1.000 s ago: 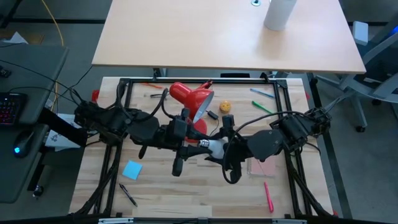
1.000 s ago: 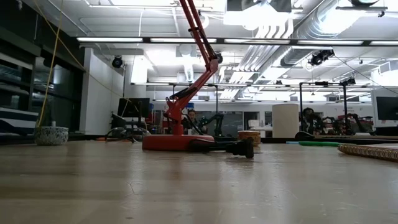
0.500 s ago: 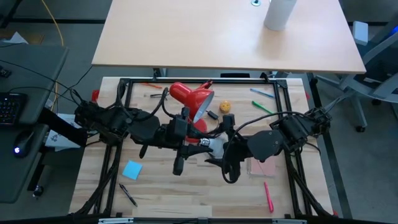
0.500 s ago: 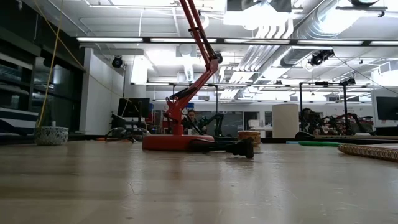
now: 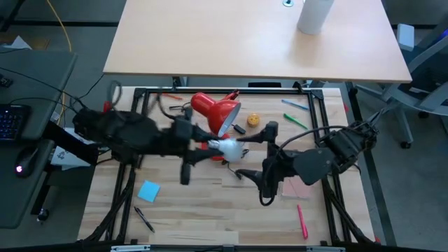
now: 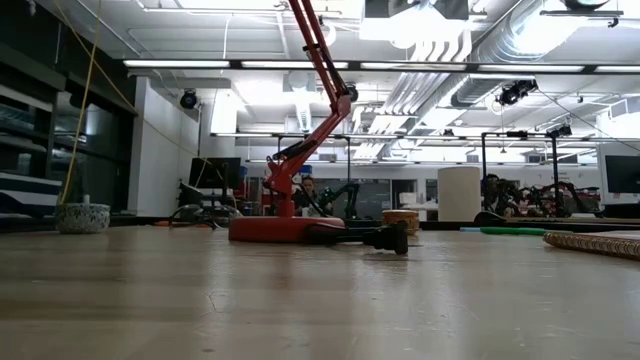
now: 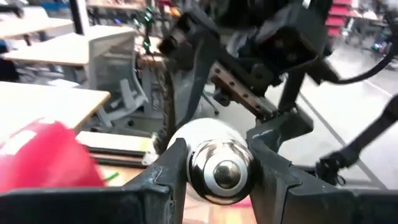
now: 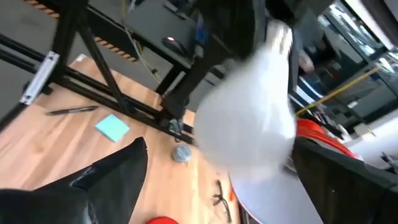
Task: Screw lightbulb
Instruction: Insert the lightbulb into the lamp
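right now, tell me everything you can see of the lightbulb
The lightbulb is small, with a rounded white globe and a shiny metal screw base. It lies roughly level above the table, held off the wood. The left gripper pinches its base between both fingers. It sits just below the red lamp's shade. The right gripper stands open around the globe, not clamping it.

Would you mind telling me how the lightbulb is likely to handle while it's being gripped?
The lightbulb is probably light and fragile. Its smooth, rounded shell looks slippery; the left pincer grips the narrower metal base. Set down loose, it would likely roll.
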Tool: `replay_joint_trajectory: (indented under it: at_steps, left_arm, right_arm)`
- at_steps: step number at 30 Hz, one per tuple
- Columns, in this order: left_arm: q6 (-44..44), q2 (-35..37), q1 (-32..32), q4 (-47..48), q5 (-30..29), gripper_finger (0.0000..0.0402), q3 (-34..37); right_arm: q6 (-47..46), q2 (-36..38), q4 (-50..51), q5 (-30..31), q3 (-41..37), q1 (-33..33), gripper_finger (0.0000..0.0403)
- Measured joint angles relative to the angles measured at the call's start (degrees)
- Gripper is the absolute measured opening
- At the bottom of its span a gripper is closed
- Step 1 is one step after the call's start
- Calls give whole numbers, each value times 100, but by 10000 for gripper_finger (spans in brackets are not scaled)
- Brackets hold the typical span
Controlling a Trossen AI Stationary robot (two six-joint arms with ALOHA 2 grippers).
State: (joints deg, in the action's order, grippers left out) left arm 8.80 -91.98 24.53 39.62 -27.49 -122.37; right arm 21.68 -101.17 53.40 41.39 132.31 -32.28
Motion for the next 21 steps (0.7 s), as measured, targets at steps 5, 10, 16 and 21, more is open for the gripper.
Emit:
replay_joint_trajectory:
  at_steps: [5,10,16,21]
  left_arm:
    - [-187,460,165,-63,-605,113,0]
    - [-199,798,312,-345,-925,113,-2]
    - [-147,881,383,-570,-793,113,-4]
    - [467,814,391,-969,-475,113,-4]
  right_arm:
    - [-14,37,25,96,0,-43,383]
    - [-253,36,36,38,0,-15,383]
    - [44,-19,-407,54,0,115,383]
    - [1623,-35,-1739,-80,0,168,383]
